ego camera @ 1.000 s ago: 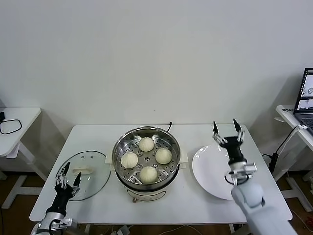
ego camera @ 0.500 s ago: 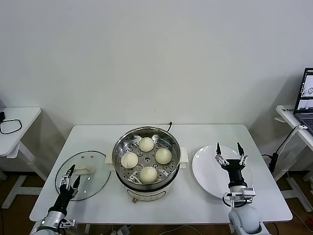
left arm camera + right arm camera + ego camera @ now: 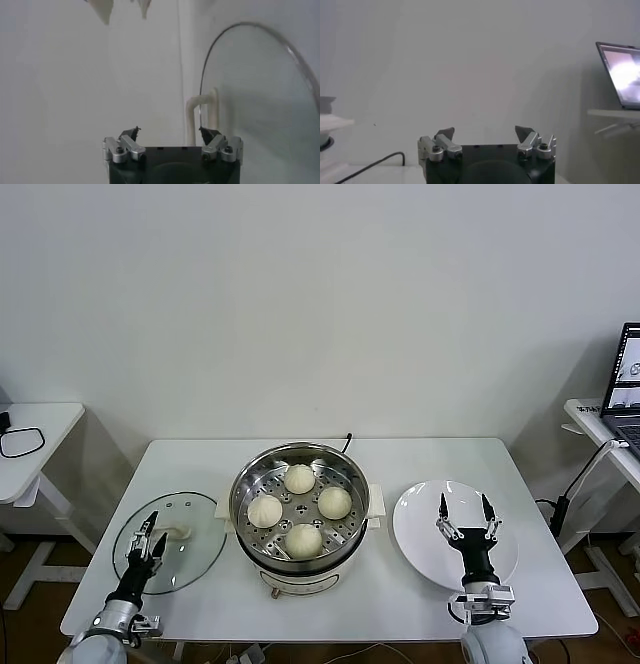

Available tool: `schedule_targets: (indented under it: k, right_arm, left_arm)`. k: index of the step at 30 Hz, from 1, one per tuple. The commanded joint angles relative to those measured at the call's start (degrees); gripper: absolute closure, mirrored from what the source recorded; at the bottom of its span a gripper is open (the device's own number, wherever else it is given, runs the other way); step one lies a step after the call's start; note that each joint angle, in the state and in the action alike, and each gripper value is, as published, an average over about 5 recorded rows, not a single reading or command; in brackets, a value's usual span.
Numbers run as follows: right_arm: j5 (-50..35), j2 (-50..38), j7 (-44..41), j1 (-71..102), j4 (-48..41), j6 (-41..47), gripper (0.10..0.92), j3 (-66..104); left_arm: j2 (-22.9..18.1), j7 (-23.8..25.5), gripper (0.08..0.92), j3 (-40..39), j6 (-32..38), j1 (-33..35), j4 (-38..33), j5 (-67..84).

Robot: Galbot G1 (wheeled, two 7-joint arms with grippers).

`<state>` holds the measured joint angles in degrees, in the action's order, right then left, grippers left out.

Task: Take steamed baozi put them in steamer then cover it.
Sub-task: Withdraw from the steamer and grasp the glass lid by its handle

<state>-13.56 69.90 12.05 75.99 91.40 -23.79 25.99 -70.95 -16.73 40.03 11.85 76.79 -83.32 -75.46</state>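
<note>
Baozi (image 3: 300, 509) loaded in steamer (image 3: 300, 556). Left tool (image 3: 148, 534) spread wide, empty; I centre on cover (image 3: 195, 559) handle (image 3: 176, 533), then clamp. Right tool (image 3: 463, 516) apart, idle above plate (image 3: 415, 529).

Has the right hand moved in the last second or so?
Yes. The right hand has come down and back toward the robot: it stood beyond the white plate's far edge, now it is over the plate's near half, open.
</note>
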Motion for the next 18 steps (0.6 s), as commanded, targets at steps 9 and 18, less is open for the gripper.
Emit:
schedule_targets:
  k: [9, 18]
  right_arm:
    - [1.3, 1.52, -0.42, 1.09, -0.4, -0.4, 0.203, 0.7]
    - [1.46, 1.56, -0.45, 1.27, -0.04, -0.49, 0.203, 1.4]
  left_arm:
    - [-0.76, -0.45, 0.177, -1.96, -0.95, -5.54, 3.95, -1.13]
    - [-0.76, -0.31, 0.177, -2.54, -1.68, -7.78, 5.89, -2.31]
